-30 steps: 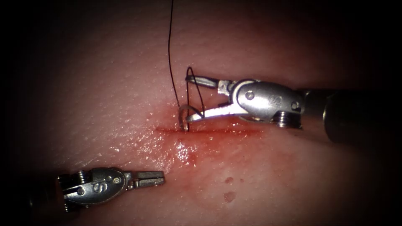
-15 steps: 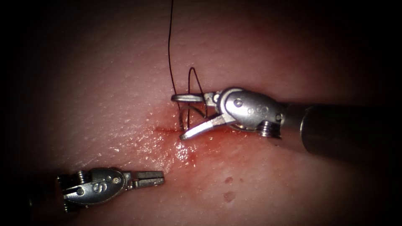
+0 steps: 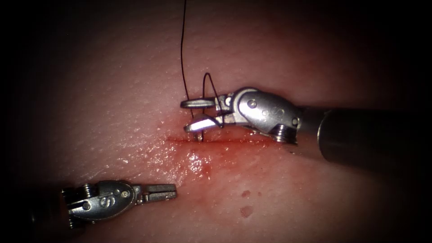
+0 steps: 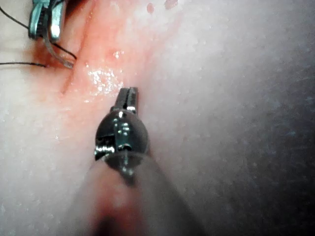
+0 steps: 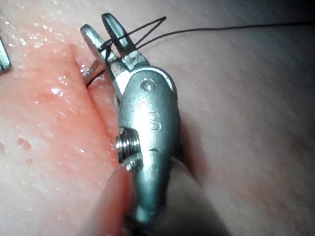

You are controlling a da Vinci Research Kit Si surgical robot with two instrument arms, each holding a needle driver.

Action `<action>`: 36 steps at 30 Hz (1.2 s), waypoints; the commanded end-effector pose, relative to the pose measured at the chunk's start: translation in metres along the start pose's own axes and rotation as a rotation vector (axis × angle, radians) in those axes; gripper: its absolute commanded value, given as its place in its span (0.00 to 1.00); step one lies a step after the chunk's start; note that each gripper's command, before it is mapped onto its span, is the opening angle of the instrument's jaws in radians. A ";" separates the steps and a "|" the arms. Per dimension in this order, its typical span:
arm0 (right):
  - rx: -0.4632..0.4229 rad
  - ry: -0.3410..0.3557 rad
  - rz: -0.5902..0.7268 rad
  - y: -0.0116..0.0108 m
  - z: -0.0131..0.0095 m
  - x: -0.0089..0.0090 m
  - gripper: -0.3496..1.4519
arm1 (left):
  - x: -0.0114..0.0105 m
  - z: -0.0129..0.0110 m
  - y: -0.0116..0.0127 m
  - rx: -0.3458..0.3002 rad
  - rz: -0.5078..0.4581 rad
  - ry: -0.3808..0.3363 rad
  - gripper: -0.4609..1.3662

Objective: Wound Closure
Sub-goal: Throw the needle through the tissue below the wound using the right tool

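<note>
My left tool [image 3: 159, 192] lies low and flat, well left of the needle and below the cut [image 3: 225, 140], jaws closed on nothing. The needle [image 3: 198, 131] stands in the tissue [image 3: 112, 112] at the cut's left end. My right tool [image 3: 194, 115] reaches in level, jaws parted around it, thread [image 3: 182, 54] beside.

Glossy wet tissue [image 3: 135, 148] (pebbled); shiny metal needle [image 3: 198, 131].
</note>
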 end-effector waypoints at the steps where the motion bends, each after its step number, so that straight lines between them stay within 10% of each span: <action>1: -0.008 -0.014 -0.016 0.0001 -0.0001 0.0002 0.00 | 0.0001 0.0000 -0.0001 -0.004 -0.002 0.006 0.06; 10: -0.112 -0.121 -0.036 0.0000 0.0000 0.0009 0.00 | 0.0022 -0.0002 -0.0020 0.030 -0.012 0.075 0.06; 24: -0.374 -0.492 -0.036 -0.0032 0.0020 0.0022 0.00 | 0.0028 0.0005 -0.0021 0.041 -0.022 0.084 0.06; 36: -0.587 -0.587 0.114 -0.0056 0.0027 0.0029 0.00 | 0.0026 0.0009 -0.0016 0.041 -0.017 0.088 0.06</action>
